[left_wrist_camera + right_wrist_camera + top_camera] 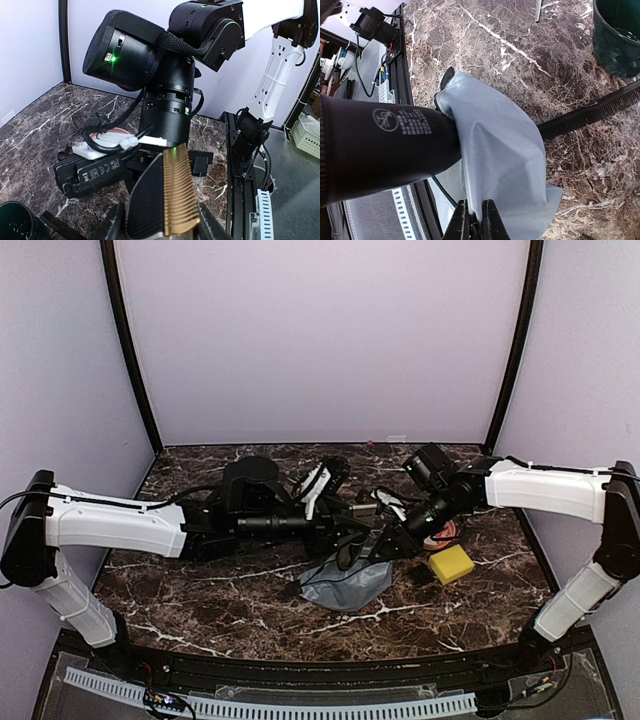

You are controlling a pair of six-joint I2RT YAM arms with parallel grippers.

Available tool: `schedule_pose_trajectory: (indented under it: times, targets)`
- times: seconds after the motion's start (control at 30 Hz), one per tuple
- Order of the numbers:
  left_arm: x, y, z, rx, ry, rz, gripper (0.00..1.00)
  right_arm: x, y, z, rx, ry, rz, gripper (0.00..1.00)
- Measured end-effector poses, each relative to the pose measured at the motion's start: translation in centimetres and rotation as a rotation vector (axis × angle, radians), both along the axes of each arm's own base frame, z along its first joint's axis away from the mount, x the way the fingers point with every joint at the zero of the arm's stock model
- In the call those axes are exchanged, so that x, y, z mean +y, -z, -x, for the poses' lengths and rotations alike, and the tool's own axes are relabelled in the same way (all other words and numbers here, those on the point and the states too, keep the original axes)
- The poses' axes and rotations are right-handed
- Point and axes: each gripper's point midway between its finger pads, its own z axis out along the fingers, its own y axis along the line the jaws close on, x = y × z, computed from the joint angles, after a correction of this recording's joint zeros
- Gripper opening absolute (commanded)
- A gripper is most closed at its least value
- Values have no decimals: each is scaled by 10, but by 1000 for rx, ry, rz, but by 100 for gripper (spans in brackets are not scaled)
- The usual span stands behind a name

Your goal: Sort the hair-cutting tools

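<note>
- Where the two arms meet over the middle of the tabletop (200,610), the left end effector (162,231) is closed partway around the clipper (170,200). One finger sits on either side of its dark body, and the toothed blade faces the wrist camera.
- The clipper is held off the tabletop, close beside the right wrist. Seen from the right wrist, its dark body runs to the open edge of the grey pouch (500,150), and the fabric laps over its end.
- The right end effector (475,220) is pinched tight on the pouch's edge, with the jaws all but touching.
- The comb (592,111) lies flat on the tabletop with one end under the pouch, near the green cup (617,35).
- A yellow sponge (451,563) sits just right of the pouch.
</note>
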Motion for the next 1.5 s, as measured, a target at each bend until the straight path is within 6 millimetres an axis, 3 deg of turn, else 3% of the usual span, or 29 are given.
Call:
schedule_pose_trajectory:
  times: [0.2, 0.4, 0.6, 0.9, 0.93, 1.03, 1.13, 1.33, 1.5]
  targets:
    - [4, 15, 0, -26, 0, -45, 0, 0, 3, -1, 15, 3, 2, 0]
    - [18, 60, 4, 10, -11, -176, 0, 0, 3, -2, 14, 7, 0, 0]
    - [32, 87, 3, 37, -44, -277, 0, 1, 2, -4, 14, 11, -9, 0]
    - [34, 103, -1, 57, -65, -361, 0, 3, 2, -5, 43, 15, -25, 0]
    - [34, 104, -1, 59, -66, -369, 0, 2, 2, -5, 46, 17, -25, 1]
    - [32, 108, -4, 63, -75, -405, 0, 1, 3, -7, 50, 26, -27, 30]
    - [29, 115, -10, 72, -89, -458, 0, -3, 6, -10, 60, 47, -23, 39]
    - [39, 136, -10, 105, -103, -552, 0, -14, 22, -5, 107, 74, 3, 25]
    - [42, 138, -8, 115, -103, -575, 0, -15, 20, -6, 130, 85, -11, 26]
